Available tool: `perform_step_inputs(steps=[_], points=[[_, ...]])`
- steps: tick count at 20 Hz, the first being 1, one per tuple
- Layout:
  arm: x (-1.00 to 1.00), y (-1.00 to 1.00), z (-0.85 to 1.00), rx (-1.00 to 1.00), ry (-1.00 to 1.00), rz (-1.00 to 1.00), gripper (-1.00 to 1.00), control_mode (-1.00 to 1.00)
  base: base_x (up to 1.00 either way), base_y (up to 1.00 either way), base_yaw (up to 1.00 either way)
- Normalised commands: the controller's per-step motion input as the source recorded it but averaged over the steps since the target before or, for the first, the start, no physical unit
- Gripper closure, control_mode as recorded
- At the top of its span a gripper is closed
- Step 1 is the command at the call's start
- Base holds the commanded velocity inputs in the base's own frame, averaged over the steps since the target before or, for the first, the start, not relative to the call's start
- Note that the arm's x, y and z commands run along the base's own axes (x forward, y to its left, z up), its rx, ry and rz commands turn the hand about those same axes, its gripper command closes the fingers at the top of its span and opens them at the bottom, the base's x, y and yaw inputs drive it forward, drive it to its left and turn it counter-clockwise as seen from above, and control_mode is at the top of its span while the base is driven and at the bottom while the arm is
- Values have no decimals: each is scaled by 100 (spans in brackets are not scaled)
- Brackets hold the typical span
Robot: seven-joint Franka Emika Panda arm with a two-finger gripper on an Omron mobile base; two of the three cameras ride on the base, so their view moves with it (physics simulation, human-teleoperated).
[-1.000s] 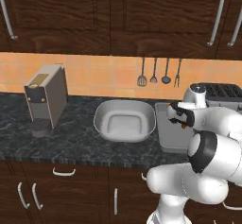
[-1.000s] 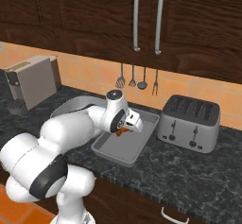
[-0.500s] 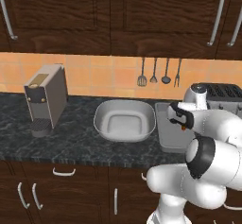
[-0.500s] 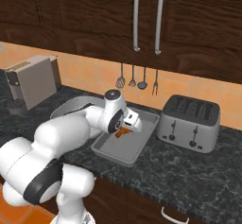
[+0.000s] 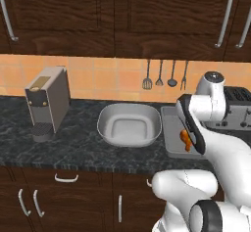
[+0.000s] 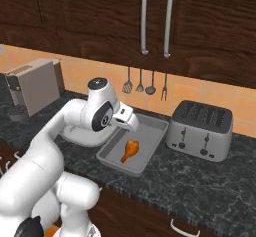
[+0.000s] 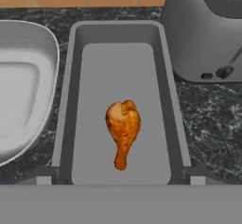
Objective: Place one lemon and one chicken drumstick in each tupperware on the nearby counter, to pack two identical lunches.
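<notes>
A browned chicken drumstick (image 7: 123, 128) lies loose on the floor of a rectangular grey tupperware (image 7: 66, 100), its bone end toward me. My gripper (image 7: 121, 176) hovers just above it, open, with its fingers spread to either side and nothing between them. The base views show the same drumstick (image 6: 129, 150) (image 5: 186, 139) in that tupperware (image 6: 150, 153) (image 5: 169, 128), under my gripper (image 6: 131, 127) (image 5: 188, 128). A second, rounded tupperware (image 5: 129, 124) (image 7: 23, 90) stands empty beside it on the dark speckled counter (image 5: 73, 143).
A silver toaster (image 6: 200, 130) (image 7: 208, 29) stands close on the rectangular tupperware's other side. A coffee machine (image 5: 48, 101) sits at the counter's far left. Utensils (image 5: 164, 74) hang on the tiled wall behind. Drawers with white handles (image 5: 66, 178) run below.
The drumstick, held at the gripper earlier, now lies on the rectangular tupperware's floor. The gripper has let it go and lifted slightly.
</notes>
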Motion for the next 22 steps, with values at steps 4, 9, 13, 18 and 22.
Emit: perform_step_inputs(steps=[4,9,13,18,22], points=[[-100,25,80,0,-3,0,-100,-100,0,0,0],[-80,12,13,0,-7,1,-100,100,-20,0,0],[0,0,0,0,0,0,-100,100,-100,-3,-3],[0,0,0,0,0,0,-100,100,-100,-62,-21],[0,0,0,0,0,0,-100,100,-100,-100,-25]])
